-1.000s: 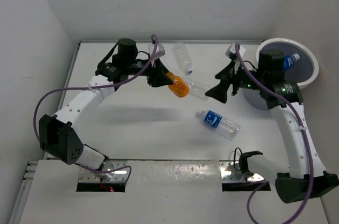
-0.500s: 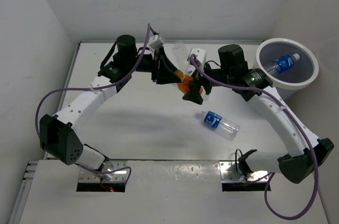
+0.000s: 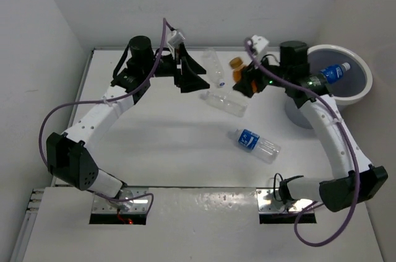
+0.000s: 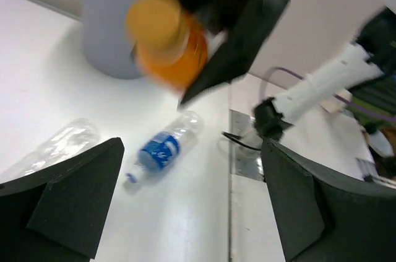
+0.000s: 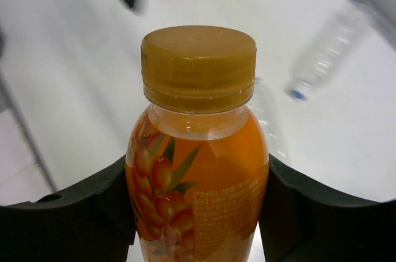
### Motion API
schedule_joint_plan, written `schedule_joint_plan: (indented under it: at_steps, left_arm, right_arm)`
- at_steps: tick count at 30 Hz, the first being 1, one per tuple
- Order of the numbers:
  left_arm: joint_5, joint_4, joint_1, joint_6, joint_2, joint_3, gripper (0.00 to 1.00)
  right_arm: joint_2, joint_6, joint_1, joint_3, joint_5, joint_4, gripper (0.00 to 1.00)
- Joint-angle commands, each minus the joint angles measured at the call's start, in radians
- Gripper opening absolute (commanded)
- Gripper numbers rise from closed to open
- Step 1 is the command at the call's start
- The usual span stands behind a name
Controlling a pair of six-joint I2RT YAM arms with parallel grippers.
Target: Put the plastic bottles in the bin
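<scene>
My right gripper (image 3: 243,82) is shut on the small orange bottle (image 3: 237,71), held above the table left of the bin (image 3: 365,85). In the right wrist view the orange bottle (image 5: 198,150) stands upright between my black fingers (image 5: 80,212), cap up. My left gripper (image 3: 195,76) is open and holds nothing; its view shows the orange bottle (image 4: 167,45) ahead of it in the other gripper. One labelled bottle (image 3: 334,72) lies in the bin. On the table lie two clear bottles (image 3: 215,67) (image 3: 226,103) and a blue-labelled bottle (image 3: 255,144).
White walls close the table at the back and both sides. The bin's grey wall (image 4: 108,33) stands at the far right corner. Metal mounting plates (image 3: 281,203) sit at the near edge by the arm bases.
The orange bottle passed from my left gripper to my right. The left jaws opened and rose; the right gripper closed on the bottle and carried it right, toward the bin.
</scene>
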Motion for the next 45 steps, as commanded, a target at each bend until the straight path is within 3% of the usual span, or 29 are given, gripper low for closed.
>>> schedule_joint_plan:
  at_steps: [1, 4, 5, 11, 16, 20, 21, 24, 35, 45]
  left_arm:
    - [-0.070, 0.006, 0.055, 0.021, 0.026, 0.074, 1.00]
    - [-0.103, -0.100, 0.046, 0.150, 0.040, 0.114, 1.00]
    - [-0.116, -0.117, 0.037, 0.174, 0.052, 0.114, 1.00]
    - [-0.273, -0.267, -0.078, 0.413, 0.098, 0.134, 1.00]
    - [-0.366, -0.364, -0.173, 0.611, 0.174, 0.155, 1.00]
    - [-0.400, -0.378, -0.238, 0.727, 0.262, 0.201, 1.00]
    - [-0.382, -0.387, -0.247, 0.762, 0.305, 0.221, 1.00]
    - [-0.357, -0.387, -0.290, 0.829, 0.400, 0.270, 1.00]
    - [-0.302, -0.387, -0.434, 1.099, 0.733, 0.436, 1.00]
    - [-0.399, -0.387, -0.529, 1.216, 0.859, 0.430, 1.00]
  right_arm:
    - [-0.045, 0.088, -0.202, 0.076, 0.013, 0.117, 0.38]
    - [-0.012, 0.169, -0.392, 0.143, -0.007, 0.188, 0.33]
    - [0.000, 0.179, -0.514, 0.169, -0.008, 0.232, 0.31]
    - [0.161, 0.268, -0.780, 0.312, 0.033, 0.249, 0.31]
    - [0.240, 0.263, -0.840, 0.320, 0.091, 0.194, 0.32]
    - [0.270, 0.235, -0.845, 0.274, 0.151, 0.157, 0.71]
    - [0.287, 0.228, -0.844, 0.274, 0.160, 0.139, 0.88]
    - [0.290, 0.241, -0.854, 0.283, 0.171, 0.100, 1.00]
    - [0.064, 0.288, -0.914, 0.223, -0.043, 0.047, 1.00]
    - [-0.095, 0.268, -0.916, 0.126, -0.203, -0.038, 1.00]
